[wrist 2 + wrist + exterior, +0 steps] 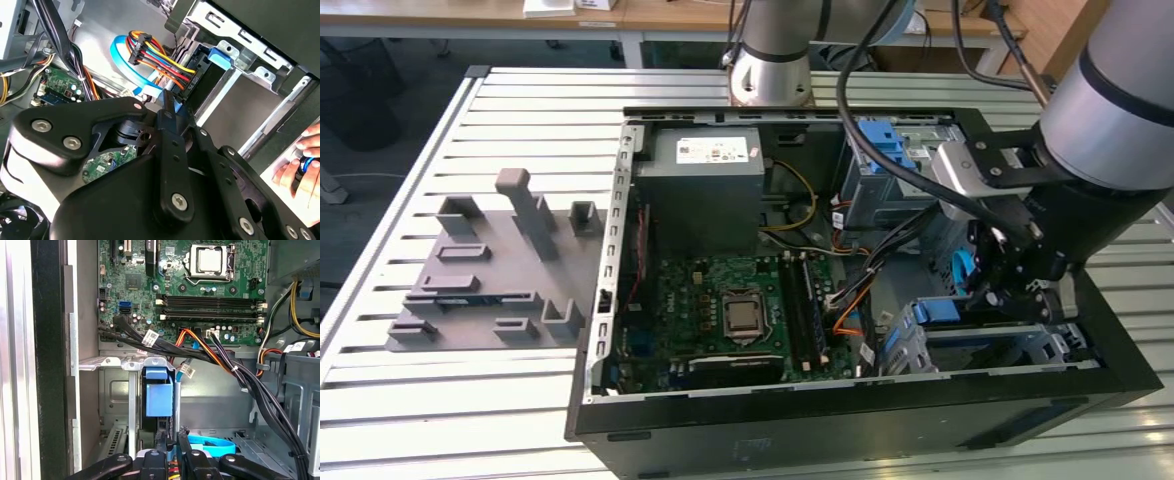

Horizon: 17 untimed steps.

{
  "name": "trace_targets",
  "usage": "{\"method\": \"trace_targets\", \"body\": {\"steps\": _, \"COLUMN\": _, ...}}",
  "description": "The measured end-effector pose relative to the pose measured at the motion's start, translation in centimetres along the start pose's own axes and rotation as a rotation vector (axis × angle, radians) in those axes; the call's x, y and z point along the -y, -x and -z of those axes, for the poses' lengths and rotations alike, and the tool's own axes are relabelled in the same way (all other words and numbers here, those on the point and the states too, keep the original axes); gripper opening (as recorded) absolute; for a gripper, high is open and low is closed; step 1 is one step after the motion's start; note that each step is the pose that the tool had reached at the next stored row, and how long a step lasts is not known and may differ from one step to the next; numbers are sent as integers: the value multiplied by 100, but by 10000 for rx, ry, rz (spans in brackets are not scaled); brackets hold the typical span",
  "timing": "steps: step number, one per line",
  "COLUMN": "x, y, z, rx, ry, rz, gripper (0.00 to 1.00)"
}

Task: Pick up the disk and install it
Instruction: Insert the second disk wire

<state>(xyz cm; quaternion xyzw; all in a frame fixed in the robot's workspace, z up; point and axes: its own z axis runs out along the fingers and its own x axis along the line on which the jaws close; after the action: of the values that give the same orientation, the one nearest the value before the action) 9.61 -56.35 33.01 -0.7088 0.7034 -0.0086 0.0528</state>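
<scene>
disk in case bay, slatted table

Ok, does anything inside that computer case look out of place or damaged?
Nothing looks damaged or spilled. The one untidy thing is the cable bundle, which hangs loose across the drive bay, close to where the tool sits.

The gripper hangs inside the open computer case, above the drive bay, the motherboard beside it.
</scene>
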Motion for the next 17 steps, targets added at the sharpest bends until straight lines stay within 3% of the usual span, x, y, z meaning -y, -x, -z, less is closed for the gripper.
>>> {"method": "trace_targets", "body": {"steps": 5, "x": 1, "y": 1, "z": 7, "rx": 50, "ry": 0, "rz": -4, "gripper": 23}}
{"method": "trace_targets", "body": {"steps": 13, "x": 0, "y": -15, "z": 0, "rx": 254, "ry": -3, "rz": -22, "gripper": 23}}
{"method": "trace_targets", "body": {"steps": 17, "x": 0, "y": -16, "z": 3, "rx": 298, "ry": -2, "rz": -27, "gripper": 22}}
